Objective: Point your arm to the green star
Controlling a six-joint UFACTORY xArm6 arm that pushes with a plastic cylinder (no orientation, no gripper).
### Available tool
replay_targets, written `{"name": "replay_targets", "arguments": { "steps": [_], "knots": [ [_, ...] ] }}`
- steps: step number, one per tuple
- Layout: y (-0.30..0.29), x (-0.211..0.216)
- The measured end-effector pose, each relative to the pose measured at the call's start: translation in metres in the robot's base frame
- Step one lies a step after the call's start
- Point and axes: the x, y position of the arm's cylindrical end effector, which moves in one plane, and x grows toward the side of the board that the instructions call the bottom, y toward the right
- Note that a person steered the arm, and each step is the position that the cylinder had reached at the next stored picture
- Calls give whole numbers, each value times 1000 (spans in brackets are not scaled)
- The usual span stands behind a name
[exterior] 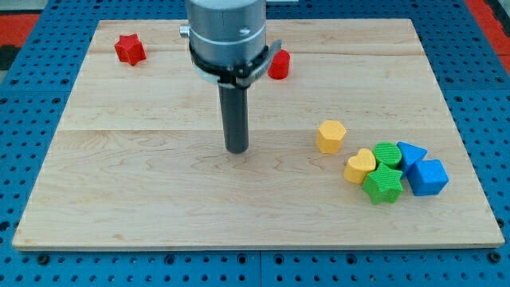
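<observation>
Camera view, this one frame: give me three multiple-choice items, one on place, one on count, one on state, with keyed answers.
1. Where is the green star relative to my tip?
A. the view's upper left
B. the view's lower right
C. directly above

2. How many red blocks are on the board?
A. one
B. two
C. three

3. Is my tip touching any block?
A. yes, the green star
B. yes, the yellow hexagon
C. no

Answers: 1 B, the star sits in the cluster at the view's lower right; 2 B, a red star and a red block; 3 C, bare wood surrounds my tip.
</observation>
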Motion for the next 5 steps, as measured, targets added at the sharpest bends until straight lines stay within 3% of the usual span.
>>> {"name": "replay_targets", "arguments": {
  "steps": [1, 3, 4, 5],
  "knots": [
    [6, 40],
    [117, 131],
    [179, 131],
    [204, 111]
  ]
}}
